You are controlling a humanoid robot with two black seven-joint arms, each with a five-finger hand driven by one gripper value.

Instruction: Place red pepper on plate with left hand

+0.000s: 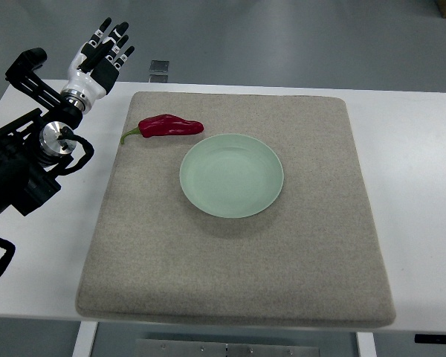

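Left hand: my left hand (104, 50) sits at the upper left, past the far left corner of the worktop (416, 171), fingers (117, 39) straight, spread apart and relaxed, pointing away from me; it holds nothing.
Left arm: I see its black linkage and cabling (18, 163) coming in from the left edge, over the bare left strip of the worktop.
Right arm: I do not see it from my camera.
Red pepper: the red pepper (169, 126) lies on its side on the mat, near the far left corner, its green stem (130, 134) curving out over the mat's left edge. It is apart from the left hand and untouched.
Plate: the pale green plate (231, 175) rests around the middle of the mat, a little towards the far side; I see nothing on it. The pepper lies just beside its far left rim, not touching as far as I can tell.
Mat: the grey felt mat (282, 282) covers most of the white worktop, lying flat.
Markings: I can read no brand, label or writing on the pepper, plate, mat or hand.
Surroundings: grey floor (282, 37) beyond the worktop; a small metal bracket (159, 68) shows at its far edge.
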